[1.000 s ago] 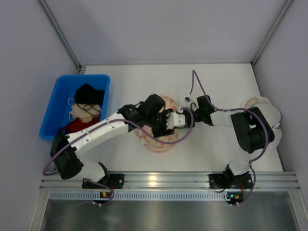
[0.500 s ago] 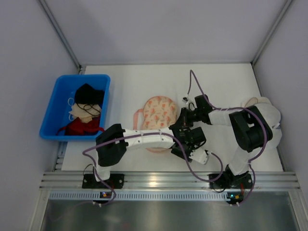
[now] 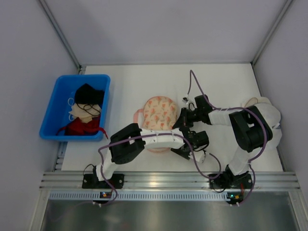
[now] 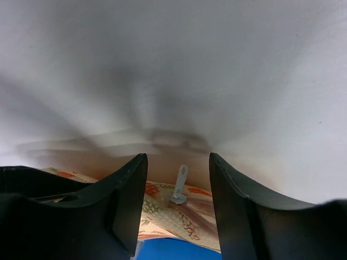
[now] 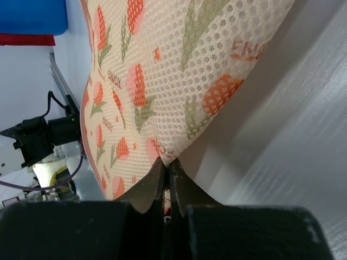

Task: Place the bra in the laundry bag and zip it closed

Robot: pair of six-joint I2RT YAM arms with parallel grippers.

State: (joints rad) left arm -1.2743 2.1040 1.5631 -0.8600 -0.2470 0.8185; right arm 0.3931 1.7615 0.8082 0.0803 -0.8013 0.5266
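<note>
The peach-pink laundry bag (image 3: 160, 110) with reddish print lies mid-table, its near lobe partly under my left arm. My right gripper (image 3: 182, 119) is shut on the bag's right edge; the right wrist view shows the jaws (image 5: 169, 161) pinching a fold of the printed mesh fabric (image 5: 162, 81). My left gripper (image 3: 191, 144) is low at the bag's near right side. In the left wrist view it (image 4: 178, 158) is open, with the white zip pull (image 4: 179, 184) upright between the fingers, untouched, on the zip rim (image 4: 179, 214). The bra is not in view.
A blue bin (image 3: 54, 107) at the left holds black, beige and red garments. A pale rounded object (image 3: 257, 102) lies at the right edge behind my right arm. Purple cables loop over both arms. The metal rail (image 3: 163, 180) runs along the near edge.
My left arm has swung from over the bag to its near right side, uncovering the far lobe. My right gripper has kept its hold on the bag's edge.
</note>
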